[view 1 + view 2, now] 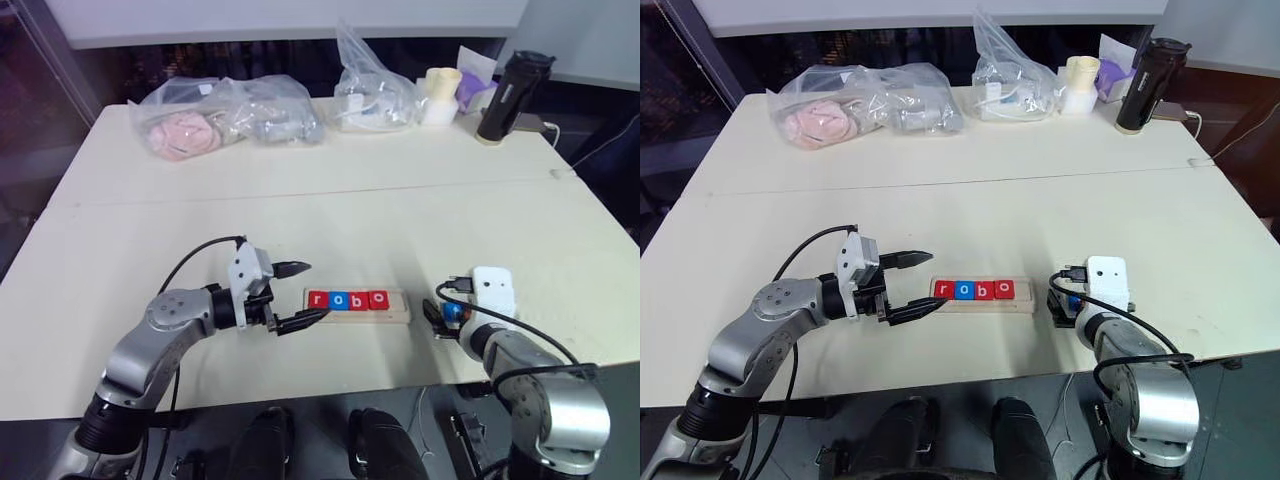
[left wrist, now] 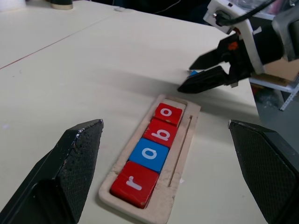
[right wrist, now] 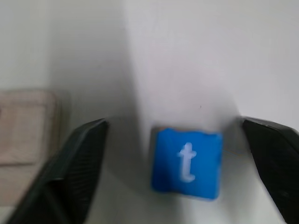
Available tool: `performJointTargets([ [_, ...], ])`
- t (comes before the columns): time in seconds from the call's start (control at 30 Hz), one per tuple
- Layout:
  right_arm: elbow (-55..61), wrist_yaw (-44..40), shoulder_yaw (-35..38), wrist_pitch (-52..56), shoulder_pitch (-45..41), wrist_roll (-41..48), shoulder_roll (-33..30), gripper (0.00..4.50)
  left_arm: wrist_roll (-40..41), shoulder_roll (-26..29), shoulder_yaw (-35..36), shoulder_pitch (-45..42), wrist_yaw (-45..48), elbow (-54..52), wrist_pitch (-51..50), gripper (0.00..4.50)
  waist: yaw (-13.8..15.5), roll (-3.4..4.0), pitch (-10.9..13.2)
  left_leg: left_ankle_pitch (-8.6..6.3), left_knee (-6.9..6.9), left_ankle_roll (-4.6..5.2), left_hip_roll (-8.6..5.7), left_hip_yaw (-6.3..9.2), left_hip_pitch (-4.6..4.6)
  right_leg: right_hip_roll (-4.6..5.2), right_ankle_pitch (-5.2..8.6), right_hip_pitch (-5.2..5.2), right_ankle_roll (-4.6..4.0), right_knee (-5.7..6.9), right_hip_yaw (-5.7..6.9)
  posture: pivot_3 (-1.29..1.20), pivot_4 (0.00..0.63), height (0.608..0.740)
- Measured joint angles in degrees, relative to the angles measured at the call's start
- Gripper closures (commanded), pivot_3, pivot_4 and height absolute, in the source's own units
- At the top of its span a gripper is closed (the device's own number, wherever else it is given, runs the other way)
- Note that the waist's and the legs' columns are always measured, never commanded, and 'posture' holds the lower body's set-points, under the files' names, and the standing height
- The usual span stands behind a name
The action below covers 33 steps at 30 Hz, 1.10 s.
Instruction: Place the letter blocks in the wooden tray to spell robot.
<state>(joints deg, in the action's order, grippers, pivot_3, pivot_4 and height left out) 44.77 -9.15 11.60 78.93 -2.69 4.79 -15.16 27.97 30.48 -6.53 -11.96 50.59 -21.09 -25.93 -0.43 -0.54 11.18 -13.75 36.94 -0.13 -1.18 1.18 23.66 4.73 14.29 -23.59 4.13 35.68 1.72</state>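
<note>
four letter blocks [image 2: 150,153] in wooden tray [image 2: 184,154], one outside

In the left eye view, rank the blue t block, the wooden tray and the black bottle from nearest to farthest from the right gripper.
1. blue t block, on the table at the right gripper.
2. wooden tray, toward the robot's left of it.
3. black bottle, at the table's far edge.

Head pair looks down over table [image 1: 300,200]; wrist cams close, low; all share tray [image 2: 182,154].
</note>
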Motion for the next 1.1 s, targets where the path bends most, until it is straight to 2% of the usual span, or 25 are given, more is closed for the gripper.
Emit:
performJointTargets([
  [0.17, 0.89, -10.2, -4.59, -6.58, 1.8, 1.91, -21.46, 0.03, -0.06, -0.13, -0.03, 0.01, 0.04, 0.01, 0.13, 0.0, 0.07, 0.05, 0.03, -0.01, 0.05, 0.08, -0.02, -0.01, 0.49, -0.06, -0.05, -0.3, 0.08, -0.13, 0.1, 0.0, 0.15, 0.74],
  [0.33, 1.46, -26.63, -3.37, -17.91, 3.01, 7.97, -35.77, 0.03, -0.49, -1.02, -0.77, -0.34, 0.21, 0.38, 0.41, 0.0, 0.3, 0.04, 0.04, 0.0, 0.08, 0.09, 0.02, -0.01, 0.59, -0.23, -0.16, -0.4, 0.3, -0.1, 0.15, 0.0, 0.15, 0.74],
  [0.47, -9.0, -45.61, 1.86, -35.64, 6.44, 11.55, -46.62, 0.03, -0.87, -1.49, -1.21, -0.85, 0.42, 0.85, 0.52, 0.0, 1.11, 0.01, 0.06, -0.01, 0.29, 0.11, 0.01, -0.07, 0.54, -0.31, -0.2, -0.21, 0.35, -0.19, 0.19, 0.0, 0.15, 0.74],
  [0.53, -14.86, -52.74, 2.51, -46.22, 7.5, 11.04, -49.72, 0.03, -1.12, -1.48, -1.2, -0.78, 0.55, 1.05, 0.59, 0.0, 1.23, 0.01, 0.06, -0.02, 0.33, 0.14, 0.01, -0.07, 0.42, -0.27, -0.2, -0.03, 0.36, -0.31, 0.19, 0.0, 0.15, 0.74],
  [0.63, -24.62, -58.81, 0.26, -59.0, 5.43, 8.88, -51.45, 0.03, -1.21, -1.55, -1.2, -0.82, 0.59, 1.36, 0.64, 0.0, 1.17, -0.01, 0.06, -0.03, 0.34, 0.14, 0.01, -0.08, 0.34, -0.18, -0.23, 0.08, 0.34, -0.39, 0.17, 0.0, 0.15, 0.74],
  [0.77, -36.69, -62.54, -5.25, -68.72, -0.49, 6.08, -51.04, 0.03, -1.24, -1.65, -1.16, -0.99, 0.47, 1.36, 0.66, 0.0, 1.11, 0.0, 0.06, -0.03, 0.29, 0.14, 0.02, -0.09, 0.29, -0.18, -0.27, 0.05, 0.31, -0.33, 0.09, 0.0, 0.15, 0.74],
  [0.9, -43.55, -64.46, -8.56, -71.97, -5.46, 5.44, -49.55, 0.03, -1.23, -1.34, -1.07, -0.43, 0.31, 1.0, 0.64, 0.0, 1.17, 0.02, 0.05, -0.02, 0.26, 0.14, 0.04, -0.07, 0.26, -0.19, -0.27, 0.05, 0.32, -0.24, 0.09, 0.0, 0.15, 0.74],
  [1.1, -45.53, -65.74, -10.88, -72.02, -5.87, 5.51, -47.9, 0.03, -1.2, -0.3, -0.91, 0.24, 0.07, 0.55, 0.48, 0.0, 1.26, 0.02, 0.05, -0.03, 0.36, 0.13, 0.01, -0.08, 0.25, -0.12, -0.28, 0.1, 0.3, -0.24, 0.07, 0.0, 0.15, 0.74],
])
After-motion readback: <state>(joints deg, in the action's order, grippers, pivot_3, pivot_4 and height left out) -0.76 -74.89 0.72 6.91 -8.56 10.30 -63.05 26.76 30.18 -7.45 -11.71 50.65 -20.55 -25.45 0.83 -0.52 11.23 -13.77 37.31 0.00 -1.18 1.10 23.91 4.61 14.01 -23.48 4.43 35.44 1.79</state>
